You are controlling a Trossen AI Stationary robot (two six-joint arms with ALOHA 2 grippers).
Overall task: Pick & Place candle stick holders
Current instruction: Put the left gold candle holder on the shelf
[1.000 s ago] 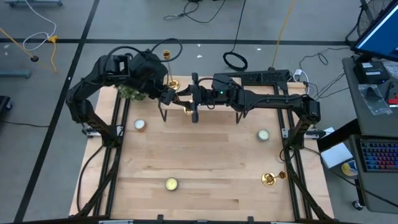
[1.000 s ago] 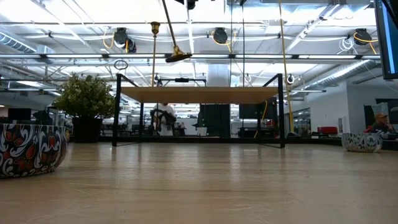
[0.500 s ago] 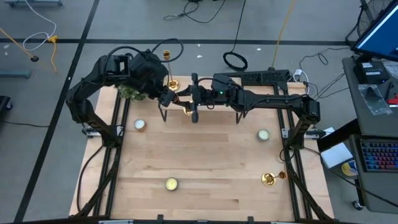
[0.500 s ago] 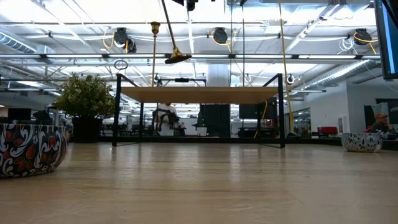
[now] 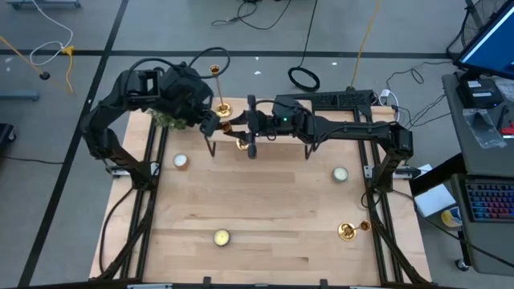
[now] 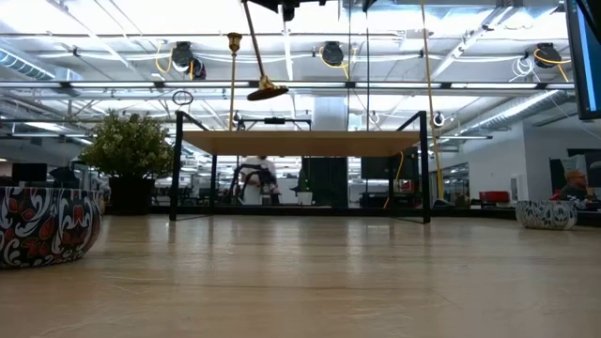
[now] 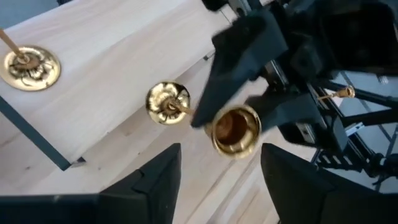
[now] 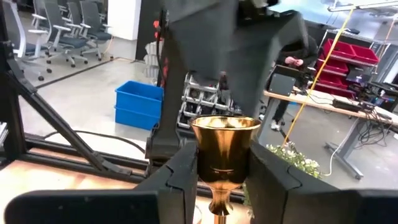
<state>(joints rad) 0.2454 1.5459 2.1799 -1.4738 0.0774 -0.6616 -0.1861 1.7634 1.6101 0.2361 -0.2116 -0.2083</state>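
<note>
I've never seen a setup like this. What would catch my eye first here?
Probably the two dark arms meeting over the table's far edge, where the right gripper clamps a shiny gold candlestick by its cup, with the left gripper open just in front of it. One more candlestick stands on a small raised shelf there, and a green plant sits under the left arm.

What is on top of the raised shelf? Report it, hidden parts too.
One tall candlestick stands on the shelf, near its left end. A second candlestick hangs above, held by the right gripper, not touching. The arms hide part of it.
</note>
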